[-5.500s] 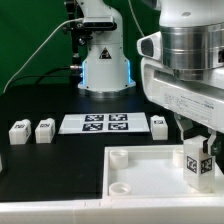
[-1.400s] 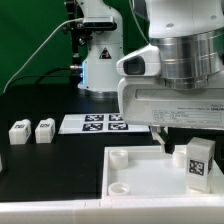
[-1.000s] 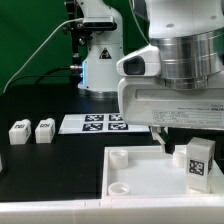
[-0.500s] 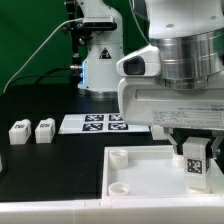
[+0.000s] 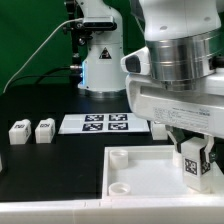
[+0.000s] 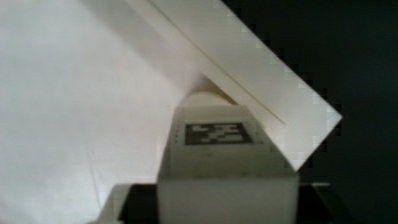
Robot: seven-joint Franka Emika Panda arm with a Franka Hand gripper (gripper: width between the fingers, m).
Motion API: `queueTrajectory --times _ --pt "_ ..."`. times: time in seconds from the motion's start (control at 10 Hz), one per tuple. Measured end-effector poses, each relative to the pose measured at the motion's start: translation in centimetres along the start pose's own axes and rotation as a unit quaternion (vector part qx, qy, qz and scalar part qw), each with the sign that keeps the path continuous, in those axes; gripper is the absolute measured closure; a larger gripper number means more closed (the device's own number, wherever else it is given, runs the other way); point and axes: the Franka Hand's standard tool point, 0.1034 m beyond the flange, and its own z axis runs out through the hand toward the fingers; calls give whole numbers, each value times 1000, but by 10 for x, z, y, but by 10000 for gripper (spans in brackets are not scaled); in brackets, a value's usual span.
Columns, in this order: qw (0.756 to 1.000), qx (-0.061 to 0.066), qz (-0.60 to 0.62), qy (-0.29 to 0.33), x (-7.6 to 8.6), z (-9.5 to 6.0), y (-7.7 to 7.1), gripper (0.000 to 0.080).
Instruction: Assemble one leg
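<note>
Claw (image 5: 194, 158) newly angled, leg (image 5: 193, 171) inside

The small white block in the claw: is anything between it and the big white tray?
Nothing visible does. The gripper holds the leg over the tray, and the wrist view shows bare tray beyond it.

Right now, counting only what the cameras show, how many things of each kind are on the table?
Legs: 4: held leg in the tool; two left legs; one part-hidden leg
Tray: 1
Marker board: 1
Total: 6
</note>
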Motion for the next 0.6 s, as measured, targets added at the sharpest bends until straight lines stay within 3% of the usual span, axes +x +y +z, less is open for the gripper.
queueTrajectory --times 0.2,0.4,0.5,0.6 --pt "982 23 186 -14 -3 1 1 508" --pt "965 22 263 -13 -6 1 0 507" --pt "967 22 253 -13 -6 2 1 507" --pt "968 21 251 -13 -6 2 1 446"
